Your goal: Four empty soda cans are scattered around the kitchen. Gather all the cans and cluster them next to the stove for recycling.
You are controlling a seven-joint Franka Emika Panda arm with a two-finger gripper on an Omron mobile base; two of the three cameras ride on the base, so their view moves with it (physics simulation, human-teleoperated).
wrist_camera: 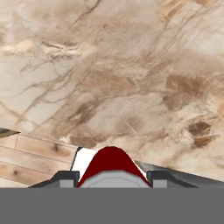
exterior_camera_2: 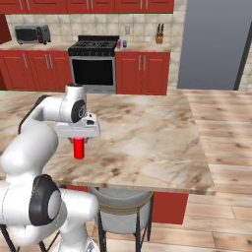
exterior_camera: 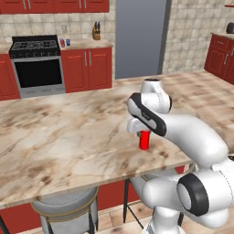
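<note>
Two dark fingertips sit tight against either side of the bright red can, so the gripper is closed on it from above, clamping the can just below its silvery top, and the can hangs upright beneath the white hand. From the right base view the can reads the same way, straight under the gripper, its bottom at or just above the marble; I cannot tell whether it touches. Beneath it spreads the island counter, a broad beige marble slab. The can is near the counter's front edge, on the robot's side, and the hand view catches that edge with wood floor beyond it. Away from the can the slab runs open toward its far edge. A grey stool is tucked under the near overhang. Past the island lies a strip of plank floor, then the back wall with red cabinets and the black stove. On the counter just right of the stove stand two small cans, close together, one reddish and one bluish as far as I can make out, with a knife block further along. A toaster oven sits on the counter left of the stove, and a tall grey fridge closes the wall's right end.
</note>
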